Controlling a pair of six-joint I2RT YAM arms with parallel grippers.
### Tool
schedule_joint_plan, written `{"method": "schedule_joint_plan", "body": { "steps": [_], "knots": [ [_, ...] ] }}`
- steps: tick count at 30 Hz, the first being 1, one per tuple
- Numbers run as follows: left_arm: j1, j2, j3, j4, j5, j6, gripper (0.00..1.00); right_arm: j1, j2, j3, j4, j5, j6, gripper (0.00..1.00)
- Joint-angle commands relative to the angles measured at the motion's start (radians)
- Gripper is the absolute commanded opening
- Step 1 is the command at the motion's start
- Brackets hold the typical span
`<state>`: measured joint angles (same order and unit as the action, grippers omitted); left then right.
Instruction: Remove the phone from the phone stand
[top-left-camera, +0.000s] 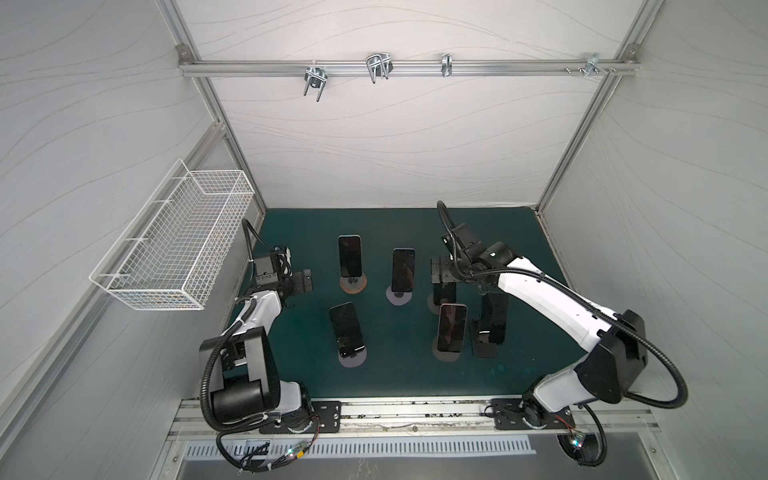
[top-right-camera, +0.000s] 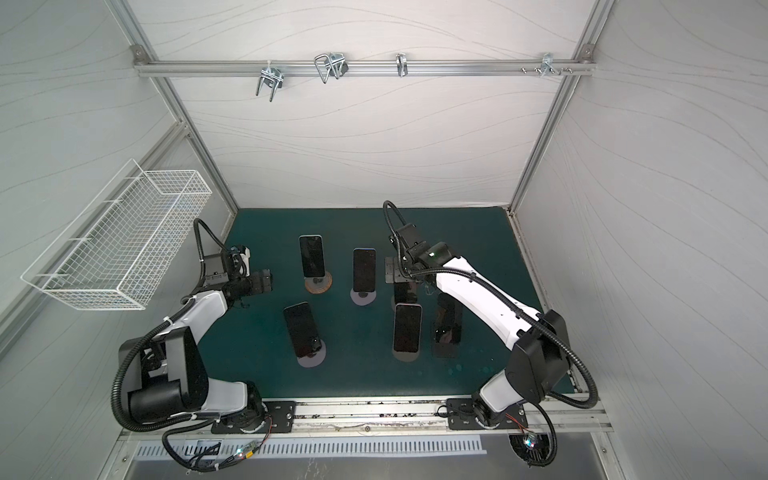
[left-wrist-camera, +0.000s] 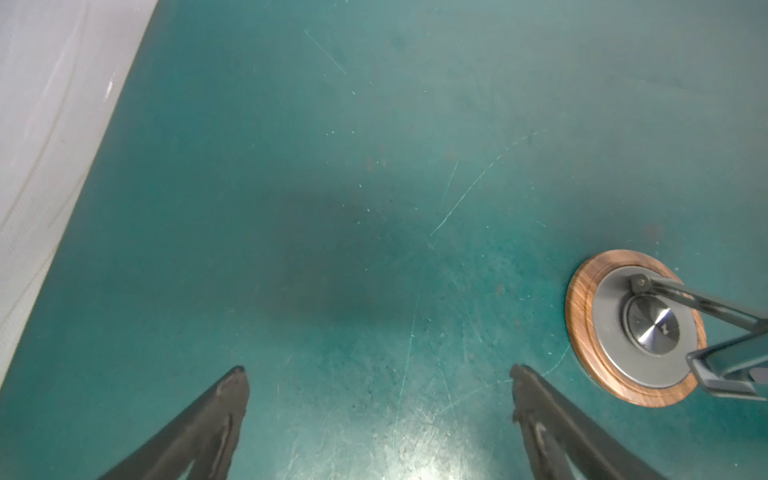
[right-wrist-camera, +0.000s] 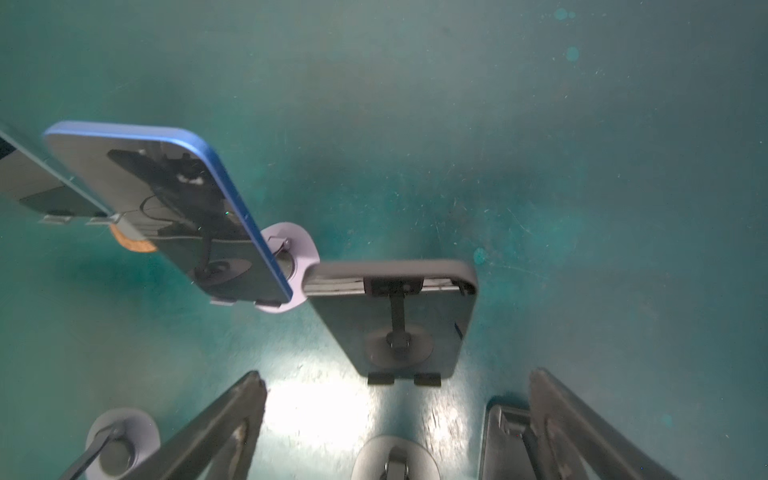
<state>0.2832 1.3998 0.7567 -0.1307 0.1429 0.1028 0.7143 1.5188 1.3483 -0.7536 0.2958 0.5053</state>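
right gripper (right-wrist-camera: 397, 374) hung spread wide and empty just over the dark phone (right-wrist-camera: 399, 324), propped on its stand (right-wrist-camera: 380, 378); left gripper (left-wrist-camera: 377, 368) gaped empty over bare mat (left-wrist-camera: 332, 166); a skewed descent could topple the blue phone (right-wrist-camera: 174, 195) just beside.

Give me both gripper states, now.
Left gripper: open, holding nothing.
Right gripper: open, holding nothing, hovering by a gray-cased phone.
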Motion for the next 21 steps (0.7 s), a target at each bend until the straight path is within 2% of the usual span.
{"method": "schedule_joint_plan", "body": {
  "steps": [1,21],
  "knots": [
    [0.002,0.014,0.05,0.005,0.008,0.018,1.0,0.008,0.026,-0.017,0.046,0.022,0.021,0.99],
    [-0.003,0.033,0.066,-0.007,0.011,0.023,1.0,0.016,0.113,-0.053,0.11,0.104,0.036,0.99]
  ]
}}
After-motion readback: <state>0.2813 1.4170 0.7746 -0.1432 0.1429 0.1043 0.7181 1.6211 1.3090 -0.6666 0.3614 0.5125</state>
